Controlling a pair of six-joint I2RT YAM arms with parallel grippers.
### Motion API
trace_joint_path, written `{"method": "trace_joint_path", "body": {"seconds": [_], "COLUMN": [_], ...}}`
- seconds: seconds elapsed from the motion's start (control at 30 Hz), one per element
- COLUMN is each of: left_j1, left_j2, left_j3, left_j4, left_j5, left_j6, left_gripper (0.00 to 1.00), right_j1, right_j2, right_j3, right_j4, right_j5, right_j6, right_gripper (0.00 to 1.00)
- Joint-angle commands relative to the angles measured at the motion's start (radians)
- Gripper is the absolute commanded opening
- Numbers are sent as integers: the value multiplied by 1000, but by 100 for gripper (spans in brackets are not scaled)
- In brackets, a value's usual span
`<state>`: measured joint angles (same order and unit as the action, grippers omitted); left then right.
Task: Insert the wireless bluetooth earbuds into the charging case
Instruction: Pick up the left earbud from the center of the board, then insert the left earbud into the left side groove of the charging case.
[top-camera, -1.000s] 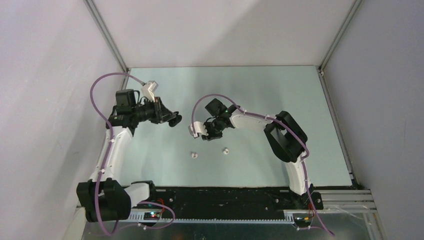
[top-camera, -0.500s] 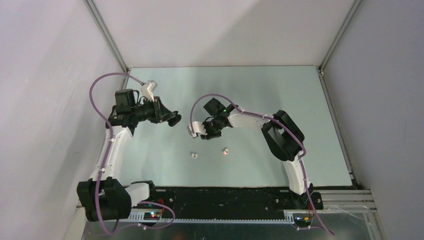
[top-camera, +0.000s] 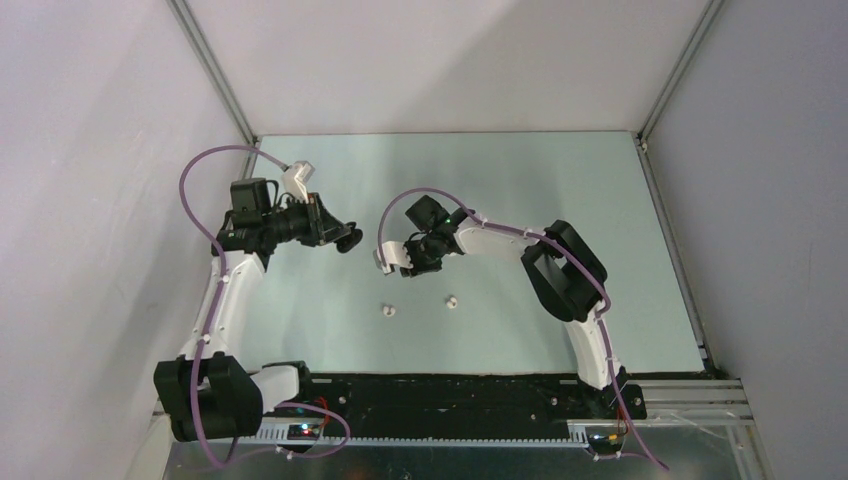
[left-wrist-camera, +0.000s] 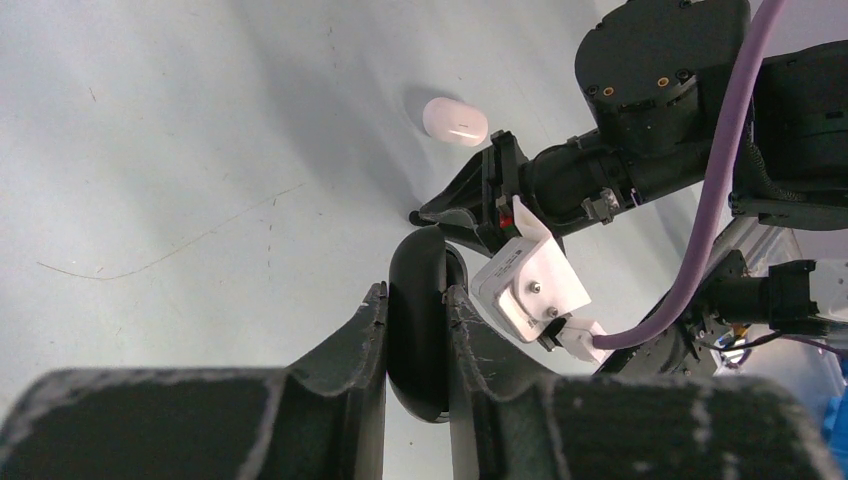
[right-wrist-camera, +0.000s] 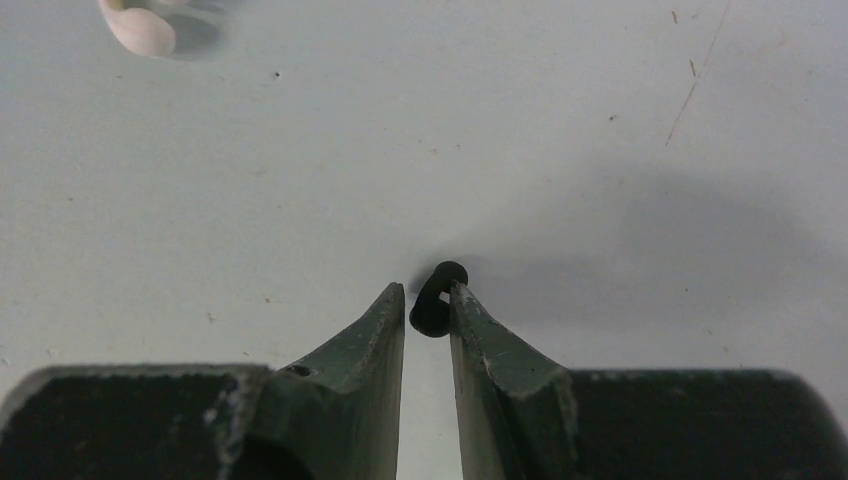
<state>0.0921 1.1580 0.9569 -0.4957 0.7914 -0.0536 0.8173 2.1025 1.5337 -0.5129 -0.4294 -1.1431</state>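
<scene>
My left gripper (top-camera: 346, 238) is shut on a black oval charging case (left-wrist-camera: 420, 340), held edge-on between its fingers (left-wrist-camera: 370, 330) above the table. My right gripper (top-camera: 407, 266) is just to its right, its tips (left-wrist-camera: 418, 214) pointing down at the table. In the right wrist view the right gripper (right-wrist-camera: 428, 298) is slightly open around a tiny black earbud (right-wrist-camera: 436, 300) at the very fingertips. Two white earbuds (top-camera: 388, 310) (top-camera: 451, 300) lie on the table nearer the arm bases. One white earbud (right-wrist-camera: 140, 28) shows at the top left of the right wrist view.
A white oval case (left-wrist-camera: 455, 120) lies on the table beyond the right gripper in the left wrist view. In the top view the right arm hides it. The pale green table (top-camera: 520, 190) is walled at the back and on both sides.
My right gripper has shifted slightly left and toward the back, nearer the left gripper. The left arm and the two white earbuds have not moved.
</scene>
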Motion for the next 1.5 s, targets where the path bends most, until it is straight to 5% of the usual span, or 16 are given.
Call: {"method": "trace_joint_path", "body": {"seconds": [0.0,0.4,0.53,0.9,1.1,1.47], "left_j1": [9,9,8,-32,-150,-303], "left_j2": [-2,-9,-10,119,270,417], "left_j3": [11,4,2,76,219,444], "left_j4": [33,45,50,62,67,77], "left_j5": [19,23,24,92,175,223], "left_j6": [-19,-34,-34,65,82,21], "left_gripper": [0,0,0,0,0,0], "right_j1": [4,-2,-17,-129,-132,-76], "right_j2": [26,28,27,-207,-343,-387], "right_j3": [24,76,121,231,368,414], "right_j4": [12,11,-41,-325,-468,-388], "right_j5": [43,41,-7,-317,-348,-270], "right_j6": [26,106,139,54,-29,-59], "right_gripper": [27,14,0,0,0,0]}}
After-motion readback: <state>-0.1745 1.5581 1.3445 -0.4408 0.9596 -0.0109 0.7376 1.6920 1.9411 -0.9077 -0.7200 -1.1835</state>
